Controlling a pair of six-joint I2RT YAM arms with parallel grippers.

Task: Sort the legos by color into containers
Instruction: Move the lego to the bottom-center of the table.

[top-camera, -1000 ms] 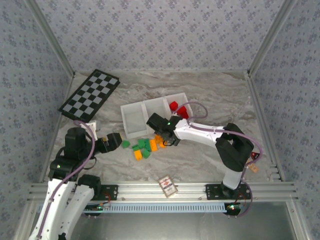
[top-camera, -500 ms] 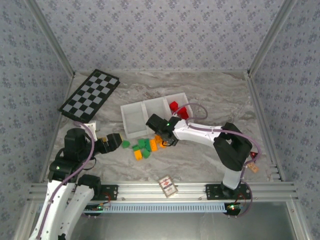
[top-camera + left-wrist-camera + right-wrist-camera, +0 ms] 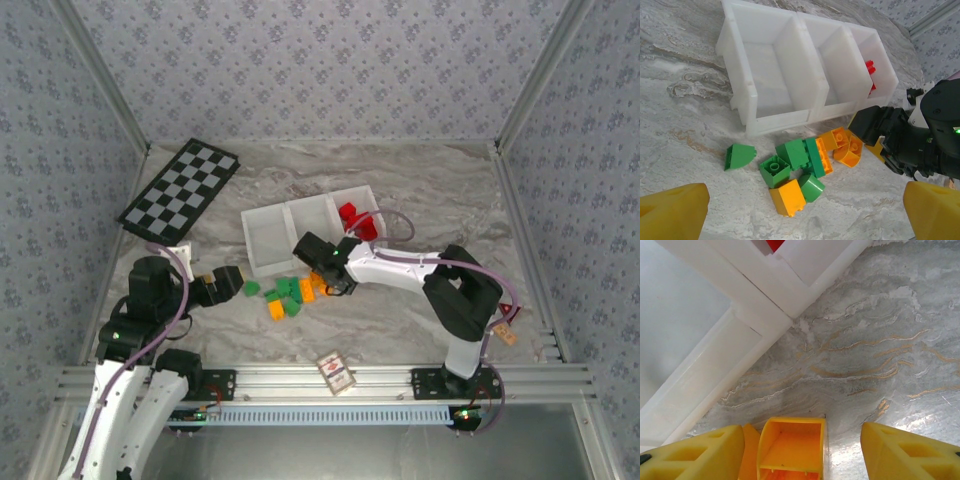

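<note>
Both arms (image 3: 400,268) are built of white links and black joints, trailed by lilac cables (image 3: 182,295). Yellow fingers (image 3: 910,450) are fitted to black housings (image 3: 935,125), one bearing a green light (image 3: 956,130).

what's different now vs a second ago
The right tool moved slightly down, and its jaws narrowed around an orange plastic brick, a gap still showing on one side. The left tool stayed wide open and still; the white three-compartment plastic tray, the red bricks in it and the loose green bricks did not move.
</note>
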